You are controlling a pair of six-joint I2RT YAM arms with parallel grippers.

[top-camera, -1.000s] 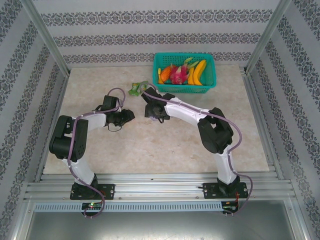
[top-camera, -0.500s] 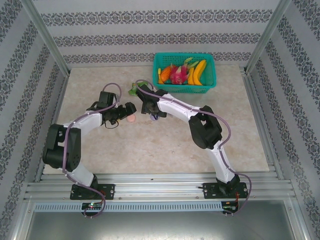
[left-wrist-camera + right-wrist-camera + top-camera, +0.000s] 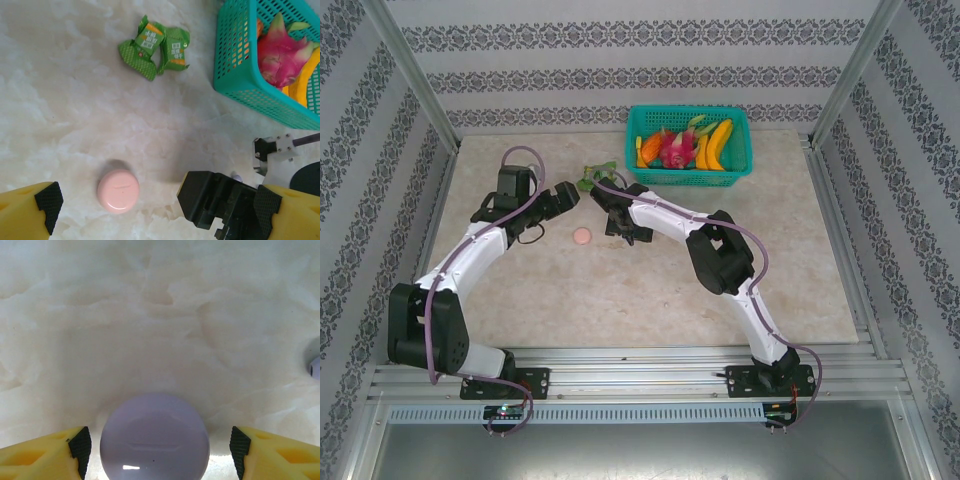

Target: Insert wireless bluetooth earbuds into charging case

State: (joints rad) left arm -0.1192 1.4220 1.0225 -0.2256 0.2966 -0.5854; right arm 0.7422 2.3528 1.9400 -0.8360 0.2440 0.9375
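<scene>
- left gripper is hanging wide open, gripping nothing; pink case is lying on table just beside it
- right gripper is sitting open around lilac case, gap showing beside one pad

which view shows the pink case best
The left wrist view: the pink case is large, whole and unblocked there. The top external view gives it as a tiny pink dot, without detail. The right wrist view faces a lilac case instead.
</scene>
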